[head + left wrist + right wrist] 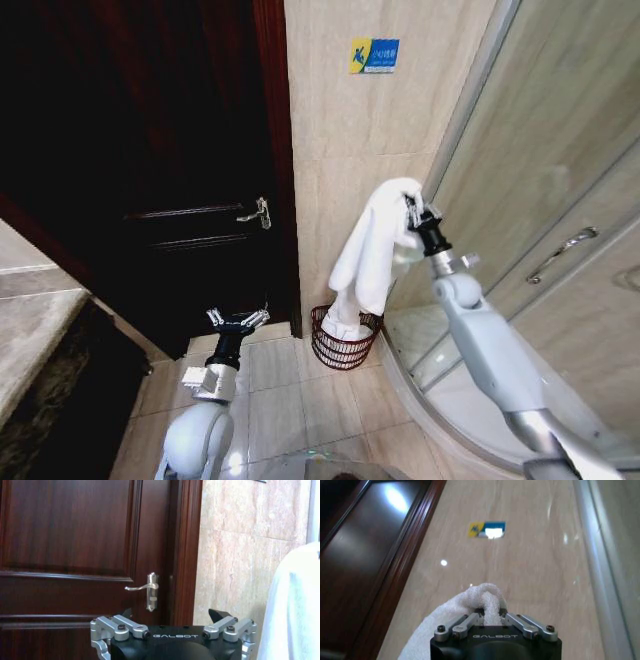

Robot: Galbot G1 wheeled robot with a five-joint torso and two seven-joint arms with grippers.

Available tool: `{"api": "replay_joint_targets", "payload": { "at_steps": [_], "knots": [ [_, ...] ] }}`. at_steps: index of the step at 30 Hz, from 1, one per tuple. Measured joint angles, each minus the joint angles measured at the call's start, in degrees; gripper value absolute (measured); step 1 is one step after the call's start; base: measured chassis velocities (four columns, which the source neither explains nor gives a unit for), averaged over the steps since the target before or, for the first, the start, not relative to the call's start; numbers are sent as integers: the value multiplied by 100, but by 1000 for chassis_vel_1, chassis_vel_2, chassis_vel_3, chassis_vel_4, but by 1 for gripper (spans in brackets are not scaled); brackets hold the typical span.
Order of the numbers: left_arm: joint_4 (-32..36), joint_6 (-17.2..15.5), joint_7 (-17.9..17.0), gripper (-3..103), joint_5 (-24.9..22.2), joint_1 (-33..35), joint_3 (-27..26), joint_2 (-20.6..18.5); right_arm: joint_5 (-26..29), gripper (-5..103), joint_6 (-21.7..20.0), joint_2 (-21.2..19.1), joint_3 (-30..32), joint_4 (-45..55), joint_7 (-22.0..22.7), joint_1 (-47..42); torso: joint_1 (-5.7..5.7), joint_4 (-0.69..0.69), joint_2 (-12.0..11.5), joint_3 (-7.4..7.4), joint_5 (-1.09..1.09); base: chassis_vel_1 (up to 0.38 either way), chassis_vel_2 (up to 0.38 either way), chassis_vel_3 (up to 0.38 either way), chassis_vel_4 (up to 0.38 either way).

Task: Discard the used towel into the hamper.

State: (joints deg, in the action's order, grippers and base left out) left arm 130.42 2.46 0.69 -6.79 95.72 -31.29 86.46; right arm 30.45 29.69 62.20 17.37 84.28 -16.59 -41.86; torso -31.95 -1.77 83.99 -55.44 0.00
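Your right gripper (411, 212) has its fingers clamped on the white terry towel (372, 255), hanging above the dark red-brown wire hamper (345, 340). Your left gripper (237, 320) idles low, fingers apart. Released here, trailing cloth could drape over the rim.

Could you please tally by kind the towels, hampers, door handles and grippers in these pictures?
Towel: 1
Hamper: 1
Door handles: 2
Grippers: 2, the left gripper and the right gripper
Total: 6

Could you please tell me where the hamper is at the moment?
In the head view, the hamper stands on the floor by the tiled wall, between the dark door and the shower enclosure, under the towel held by the right gripper.
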Motion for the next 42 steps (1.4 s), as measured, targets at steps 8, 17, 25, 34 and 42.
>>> {"api": "replay_joint_targets", "payload": {
  "at_steps": [8,17,25,34,42],
  "knots": [
    [0,0,0,100,0,0,0,0,-232,12,404,394,-198,-1169,-227,172,-1,-1,0,0,-1,0,0,0,0],
    [0,0,0,100,0,0,0,0,-380,12,772,755,-194,-2547,-522,206,-1,0,0,0,1,0,0,0,0],
    [0,0,0,100,0,0,0,0,-239,12,631,1072,-381,-3453,-578,247,-1,0,0,0,-1,0,0,0,0],
    [0,0,0,100,0,0,0,0,-475,12,472,1423,-399,-4336,-679,403,-1,-1,0,0,0,0,0,0,0],
    [0,0,0,100,0,0,0,0,-956,12,97,1796,-134,-5671,-827,674,-1,0,0,0,0,0,0,0,0]
  ]
}}
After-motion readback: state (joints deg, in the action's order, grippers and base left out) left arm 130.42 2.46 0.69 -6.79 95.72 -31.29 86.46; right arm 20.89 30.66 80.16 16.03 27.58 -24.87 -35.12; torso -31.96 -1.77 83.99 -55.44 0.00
